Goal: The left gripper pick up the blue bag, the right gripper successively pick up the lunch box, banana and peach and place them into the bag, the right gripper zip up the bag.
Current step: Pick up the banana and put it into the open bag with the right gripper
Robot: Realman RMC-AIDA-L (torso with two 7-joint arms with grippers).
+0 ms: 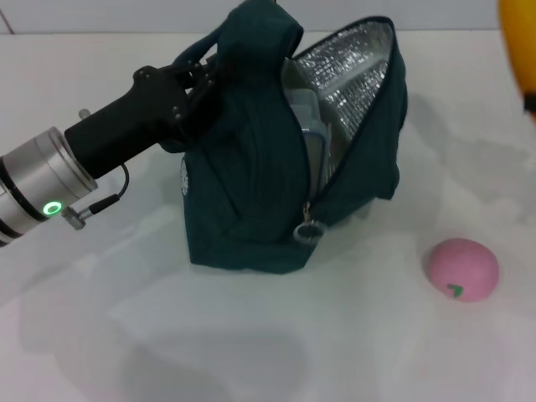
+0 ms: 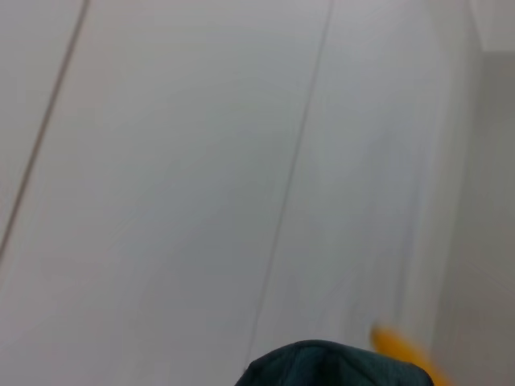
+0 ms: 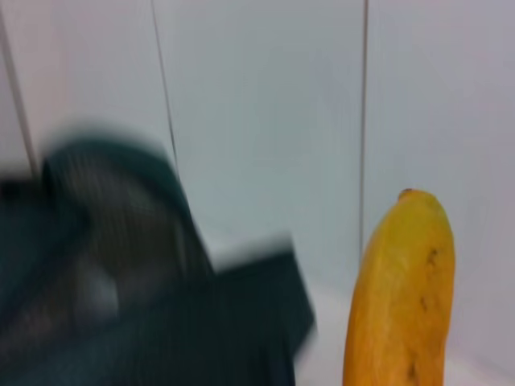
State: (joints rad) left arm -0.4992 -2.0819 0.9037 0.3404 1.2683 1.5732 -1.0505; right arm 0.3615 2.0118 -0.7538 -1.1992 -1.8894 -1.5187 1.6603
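A round pink peach (image 1: 463,269) lies on the white tabletop (image 1: 251,352) near the open dark teal fabric bag (image 1: 251,193), its handle clenched by the black left gripper (image 1: 203,74), as a yellow banana (image 3: 402,297) hangs beyond.

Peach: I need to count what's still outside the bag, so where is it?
Head view: the peach lies on the table's right side, outside and apart from the open blue bag.
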